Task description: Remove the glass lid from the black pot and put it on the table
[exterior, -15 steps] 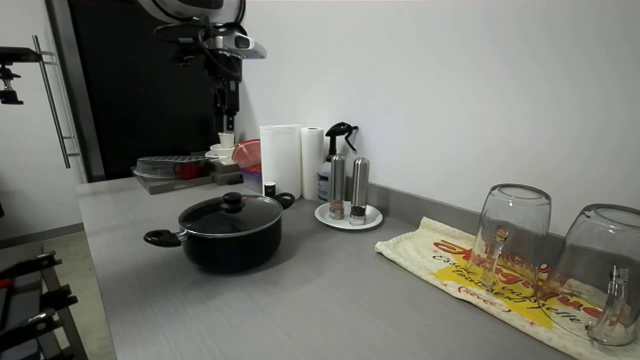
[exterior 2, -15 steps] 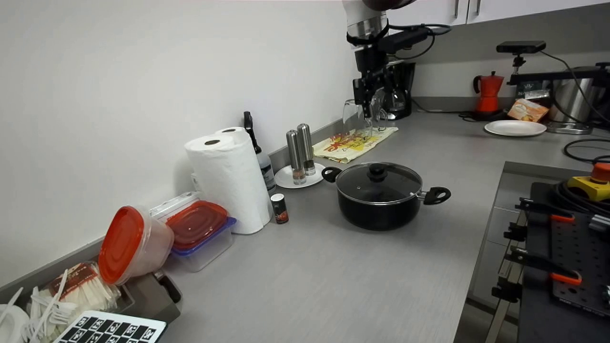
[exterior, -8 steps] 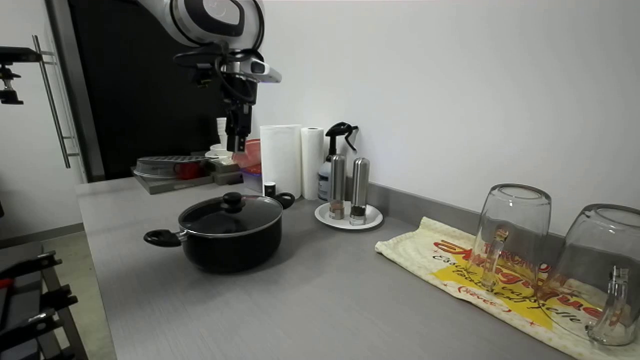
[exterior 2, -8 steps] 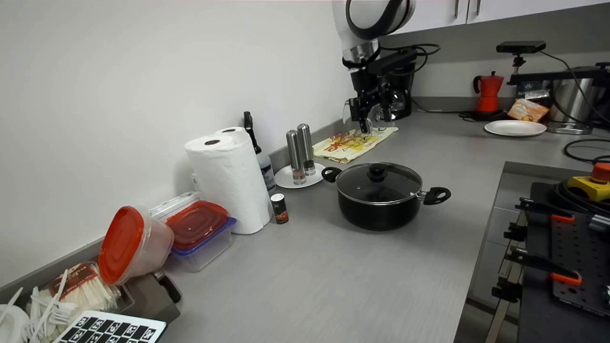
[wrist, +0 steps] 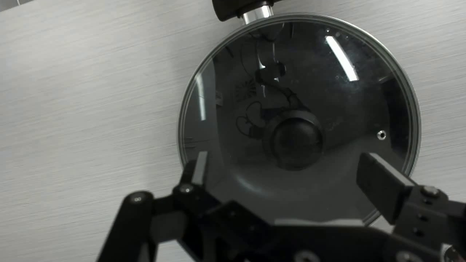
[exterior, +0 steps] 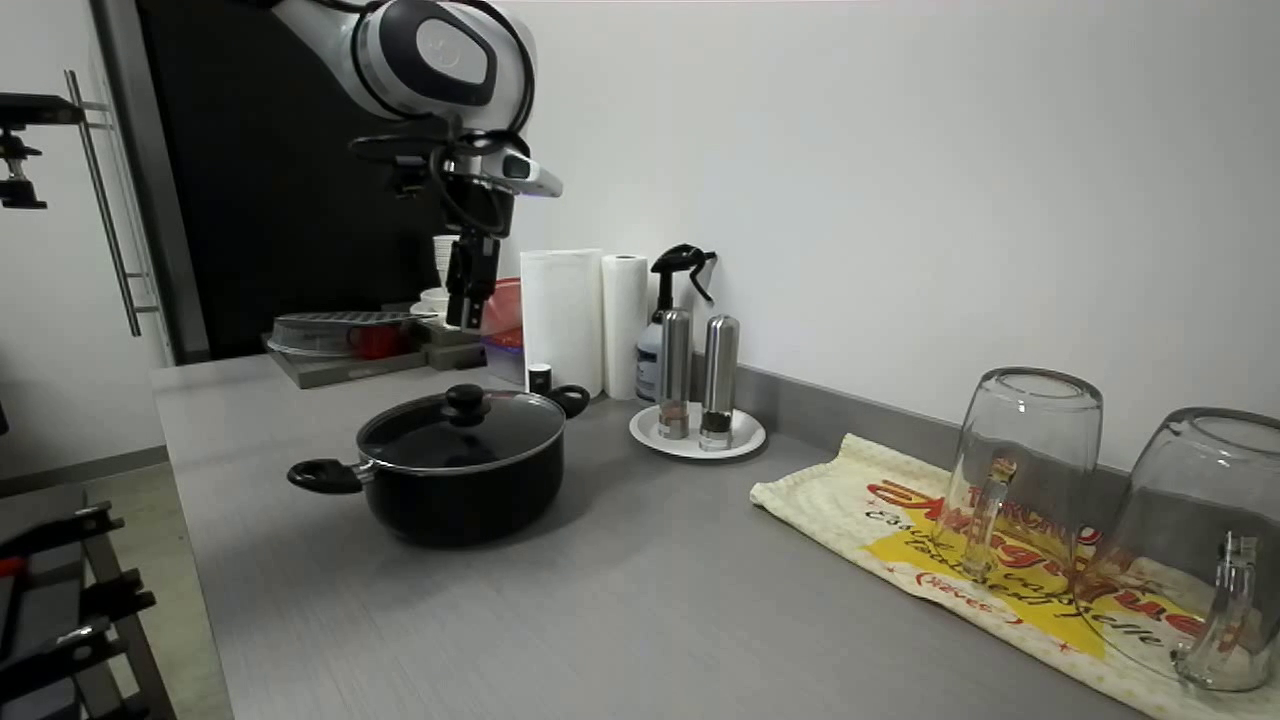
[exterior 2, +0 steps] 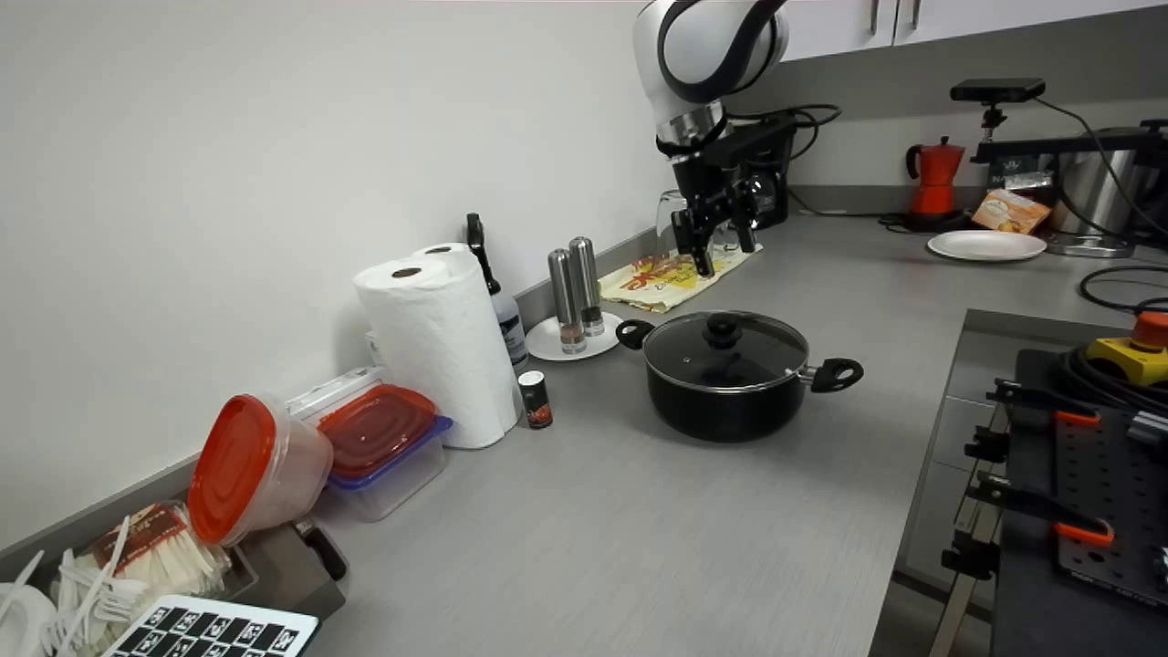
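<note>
The glass lid (exterior: 520, 428) (exterior 2: 762, 356) (wrist: 342, 109) lies flat on the black pot (exterior: 460, 505) (exterior 2: 721, 415) in both exterior views, its black knob (exterior: 466, 402) (exterior 2: 722, 330) (wrist: 297, 142) upright. The pot stands on the grey table (exterior: 640, 620) (exterior 2: 584, 547) (wrist: 91, 102). My gripper (exterior: 466, 318) (exterior 2: 726, 259) (wrist: 284, 160) points down and hangs in the air above the lid, touching nothing. In the wrist view its fingers are wide apart, with the knob showing between and slightly beyond the fingertips. The lid hides the pot's inside.
Paper towel rolls (exterior: 562, 320) (exterior 2: 438, 347), a spray bottle (exterior: 650, 355) and two steel mills on a white plate (exterior: 745, 440) (exterior 2: 607, 339) stand along the wall. Glass mugs (exterior: 1030, 470) stand upside down on a patterned cloth (exterior: 850, 490) (exterior 2: 639, 292). Plastic containers (exterior 2: 265, 474) lie farther along the wall.
My gripper has come down toward the lid; in an exterior view it has also shifted slightly right. The lid and pot have not moved.
</note>
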Controlling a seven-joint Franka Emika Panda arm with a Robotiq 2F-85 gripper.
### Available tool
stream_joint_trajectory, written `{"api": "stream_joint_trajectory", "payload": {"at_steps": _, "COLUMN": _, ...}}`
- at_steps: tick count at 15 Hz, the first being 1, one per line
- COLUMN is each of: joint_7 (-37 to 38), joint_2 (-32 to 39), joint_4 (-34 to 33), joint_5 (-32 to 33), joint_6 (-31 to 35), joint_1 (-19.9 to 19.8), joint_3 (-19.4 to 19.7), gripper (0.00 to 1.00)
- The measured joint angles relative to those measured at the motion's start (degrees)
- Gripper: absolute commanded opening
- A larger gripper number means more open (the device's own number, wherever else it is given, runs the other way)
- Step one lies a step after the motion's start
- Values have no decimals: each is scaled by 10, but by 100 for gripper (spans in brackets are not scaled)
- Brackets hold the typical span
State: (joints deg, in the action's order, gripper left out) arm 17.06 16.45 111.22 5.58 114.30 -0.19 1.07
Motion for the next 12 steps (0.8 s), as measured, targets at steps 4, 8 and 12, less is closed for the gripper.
{"api": "stream_joint_trajectory", "payload": {"at_steps": 4, "joint_7": 0, "joint_2": 0, "joint_4": 0, "joint_5": -29, "joint_6": 3, "joint_1": 6, "joint_3": -4, "gripper": 100}}
{"api": "stream_joint_trajectory", "payload": {"at_steps": 8, "joint_7": 0, "joint_2": 0, "joint_4": 2, "joint_5": -38, "joint_6": 29, "joint_1": 10, "joint_3": -5, "gripper": 100}}
{"api": "stream_joint_trajectory", "payload": {"at_steps": 12, "joint_7": 0, "joint_2": 2, "joint_4": 10, "joint_5": -38, "joint_6": 54, "joint_1": 8, "joint_3": 2, "gripper": 100}}
